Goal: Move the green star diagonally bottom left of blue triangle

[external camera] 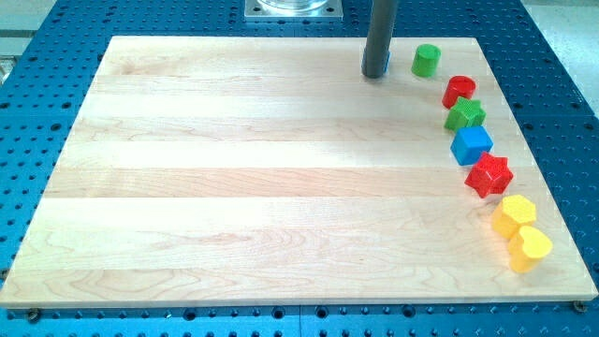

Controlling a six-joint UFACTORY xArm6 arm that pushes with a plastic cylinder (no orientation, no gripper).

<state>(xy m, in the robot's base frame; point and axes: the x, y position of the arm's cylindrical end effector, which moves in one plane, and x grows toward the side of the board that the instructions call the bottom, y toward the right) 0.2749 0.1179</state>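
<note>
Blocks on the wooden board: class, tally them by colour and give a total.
Green: 2, cylinder, star
Red: 2
Blue: 2, cube, sliver behind my tip
Yellow: 2
Total: 8

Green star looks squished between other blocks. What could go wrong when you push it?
My tip may drag neighbours along: the green star touches the red block and blue cube. The blue triangle is mostly hidden behind my rod, so I might bump it while pulling away.
</note>
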